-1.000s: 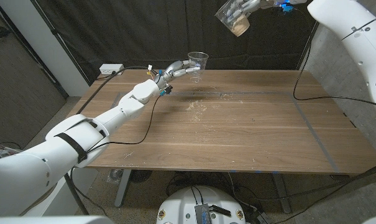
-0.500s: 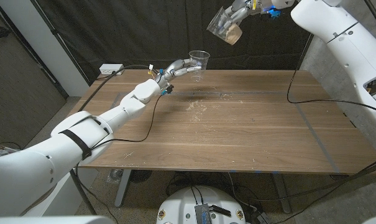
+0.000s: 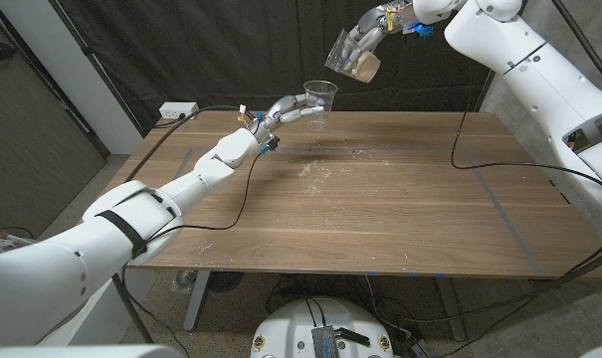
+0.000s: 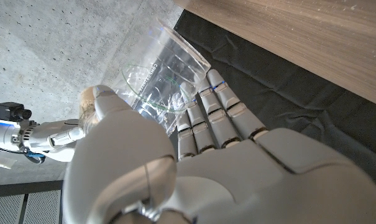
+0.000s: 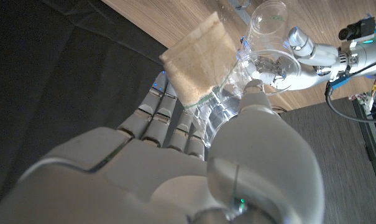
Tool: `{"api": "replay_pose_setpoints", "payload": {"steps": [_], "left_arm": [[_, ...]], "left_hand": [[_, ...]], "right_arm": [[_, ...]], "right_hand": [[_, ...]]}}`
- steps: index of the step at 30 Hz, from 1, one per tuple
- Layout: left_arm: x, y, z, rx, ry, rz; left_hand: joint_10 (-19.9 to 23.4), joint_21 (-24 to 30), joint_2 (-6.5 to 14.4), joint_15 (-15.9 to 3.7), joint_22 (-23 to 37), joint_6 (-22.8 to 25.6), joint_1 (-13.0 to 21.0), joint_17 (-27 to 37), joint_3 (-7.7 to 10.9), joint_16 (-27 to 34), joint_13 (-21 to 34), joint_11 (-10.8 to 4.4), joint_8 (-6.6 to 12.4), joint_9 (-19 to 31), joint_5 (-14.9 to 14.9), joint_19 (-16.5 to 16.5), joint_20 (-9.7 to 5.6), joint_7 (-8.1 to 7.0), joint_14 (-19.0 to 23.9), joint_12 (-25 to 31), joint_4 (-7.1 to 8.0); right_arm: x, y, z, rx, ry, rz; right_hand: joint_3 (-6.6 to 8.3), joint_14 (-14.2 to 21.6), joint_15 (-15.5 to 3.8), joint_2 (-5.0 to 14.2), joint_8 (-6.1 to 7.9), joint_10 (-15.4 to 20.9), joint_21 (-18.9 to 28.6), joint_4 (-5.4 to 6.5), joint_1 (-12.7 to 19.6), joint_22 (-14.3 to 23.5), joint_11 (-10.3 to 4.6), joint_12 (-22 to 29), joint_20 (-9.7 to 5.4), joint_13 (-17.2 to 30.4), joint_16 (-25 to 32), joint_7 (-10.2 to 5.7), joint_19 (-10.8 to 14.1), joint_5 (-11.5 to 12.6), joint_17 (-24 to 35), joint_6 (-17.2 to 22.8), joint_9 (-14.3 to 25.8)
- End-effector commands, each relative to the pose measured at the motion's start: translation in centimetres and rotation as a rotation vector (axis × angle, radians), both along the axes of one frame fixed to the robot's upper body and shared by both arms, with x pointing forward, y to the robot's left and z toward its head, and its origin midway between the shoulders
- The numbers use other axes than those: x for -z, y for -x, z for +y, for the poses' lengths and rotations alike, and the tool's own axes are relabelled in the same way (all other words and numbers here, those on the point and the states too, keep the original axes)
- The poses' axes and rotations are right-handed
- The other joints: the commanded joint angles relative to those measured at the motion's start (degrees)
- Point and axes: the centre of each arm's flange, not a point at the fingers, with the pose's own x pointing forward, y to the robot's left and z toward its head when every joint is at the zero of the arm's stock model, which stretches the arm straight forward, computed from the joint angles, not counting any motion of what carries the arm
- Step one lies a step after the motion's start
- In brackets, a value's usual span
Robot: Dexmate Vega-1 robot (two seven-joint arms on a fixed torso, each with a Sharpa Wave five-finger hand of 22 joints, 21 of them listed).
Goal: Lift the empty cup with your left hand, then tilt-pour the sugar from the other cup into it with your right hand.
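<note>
I am holding the empty cup [image 3: 319, 96] in my left hand [image 3: 286, 108], fingers wrapped round its side, raised above the table's [image 3: 400, 209] far edge, while my right hand [image 3: 365, 40] is gripping the sugar cup [image 3: 348, 62], tilted, higher and off to the right. The sugar [image 5: 200, 65] is still at the bottom of its cup with the two cups apart. If I am tipping further before lining the rims up, it is likely spilling onto the table.

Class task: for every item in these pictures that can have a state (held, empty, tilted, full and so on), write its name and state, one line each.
Empty cup: clear, held above the table, upright, nothing inside.
Sugar cup: held high, tilted, brown sugar inside.
Left robot hand: grips the empty cup.
Right robot hand: grips the sugar cup.
Table: some spilled grains near its middle.
</note>
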Motion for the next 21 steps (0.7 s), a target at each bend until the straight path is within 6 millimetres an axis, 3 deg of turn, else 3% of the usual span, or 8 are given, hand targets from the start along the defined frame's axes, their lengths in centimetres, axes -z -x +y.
{"api": "replay_pose_setpoints", "payload": {"steps": [1, 21], "left_arm": [[0.8, 0.5, 0.0, -0.001, 0.013, 0.005], [0.7, -0.7, 0.1, -0.027, 0.022, 0.017]], "left_hand": [[0.46, 0.46, 0.6, -5.19, 0.03, 0.32, -0.02, 0.18, -0.24, -0.09, 0.22, -0.28, 0.5, 0.2, -0.04, -0.19, -2.31, 0.02, 0.54, 0.11, 0.26], [0.62, 0.62, 0.89, -5.22, 0.01, 0.7, 0.26, 0.51, -0.21, -0.44, 0.49, -0.4, 0.8, 0.44, -0.15, -0.21, -2.36, -0.15, 0.54, 0.16, 0.45]], "right_arm": [[0.7, -0.2, 1.5, 0.036, 0.107, -0.011], [0.8, 0.0, 2.9, 0.127, 0.29, -0.095]], "right_hand": [[0.44, 0.73, -10.74, 0.33, 0.34, 0.72, 0.5, -0.03, 0.1, -0.13, 0.07, -0.14, -4.58, 0.21, 0.19, -0.06, 0.44, 0.12, 0.26, 0.7, 0.32], [0.51, 1.7, -10.74, 0.35, 0.82, 1.88, 0.79, 0.01, 0.04, -0.62, -0.2, -0.18, -4.63, 0.37, 0.63, -0.06, 0.62, 0.22, 1.14, 2.22, 0.51]]}}
